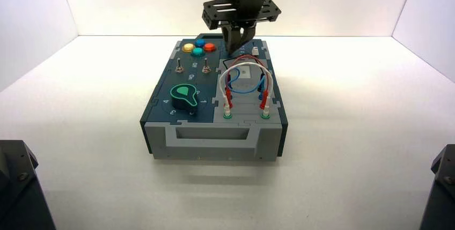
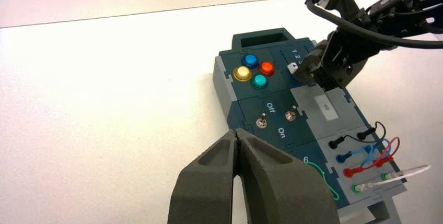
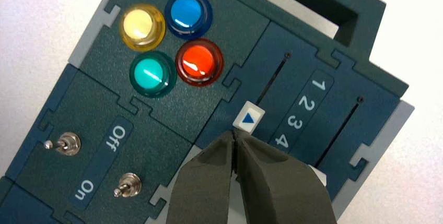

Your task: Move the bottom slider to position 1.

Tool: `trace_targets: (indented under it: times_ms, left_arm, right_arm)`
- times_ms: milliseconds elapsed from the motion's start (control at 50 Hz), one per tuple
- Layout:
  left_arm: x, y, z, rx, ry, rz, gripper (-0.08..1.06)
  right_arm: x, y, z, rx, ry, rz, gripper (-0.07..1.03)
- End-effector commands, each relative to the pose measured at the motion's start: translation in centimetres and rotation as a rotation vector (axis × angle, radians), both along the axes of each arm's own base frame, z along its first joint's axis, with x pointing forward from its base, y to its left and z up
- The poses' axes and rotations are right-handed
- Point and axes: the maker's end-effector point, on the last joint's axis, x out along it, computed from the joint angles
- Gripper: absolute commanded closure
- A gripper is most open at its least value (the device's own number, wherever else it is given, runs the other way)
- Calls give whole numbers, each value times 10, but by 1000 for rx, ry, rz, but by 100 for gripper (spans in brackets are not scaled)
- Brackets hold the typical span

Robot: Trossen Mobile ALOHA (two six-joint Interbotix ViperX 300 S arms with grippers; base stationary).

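In the right wrist view the bottom slider (image 3: 249, 118), a small white knob with a blue arrow, sits on its dark track beside the 3 and 4 marks. My right gripper (image 3: 234, 132) is shut, and its tip touches the knob's edge on the side away from mark 1. From above, the right gripper (image 1: 239, 42) covers that knob at the box's far end. The other slider's white knob (image 1: 254, 51) shows just to its right. My left gripper (image 2: 237, 131) is shut on nothing and hangs off the box's left side. From there the bottom slider (image 2: 292, 68) shows against the right gripper's tip.
Four round buttons, yellow (image 3: 142, 25), blue (image 3: 188, 13), teal (image 3: 152, 73) and red (image 3: 198, 62), lie beside the sliders. Two metal toggle switches (image 3: 129, 185) stand by the Off and On lettering. A green knob (image 1: 184, 96) and looped wires (image 1: 246, 77) occupy the box's near half.
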Motion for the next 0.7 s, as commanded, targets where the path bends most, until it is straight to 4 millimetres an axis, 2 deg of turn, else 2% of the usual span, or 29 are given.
trace_targets:
  times_ms: [20,340,700]
  left_arm:
    - [3,-2,7,-6,-16,-4,101]
    - [3,-2,7,-5,-16,-5,101]
    - [4,-2,6,-4,-12,-5,101]
  right_arm:
    - [13,3,16,20,-35,-5,98]
    - [22,-8,15,13,-36,-30,98]
    - [25,-7,14,6,-34,-29,98]
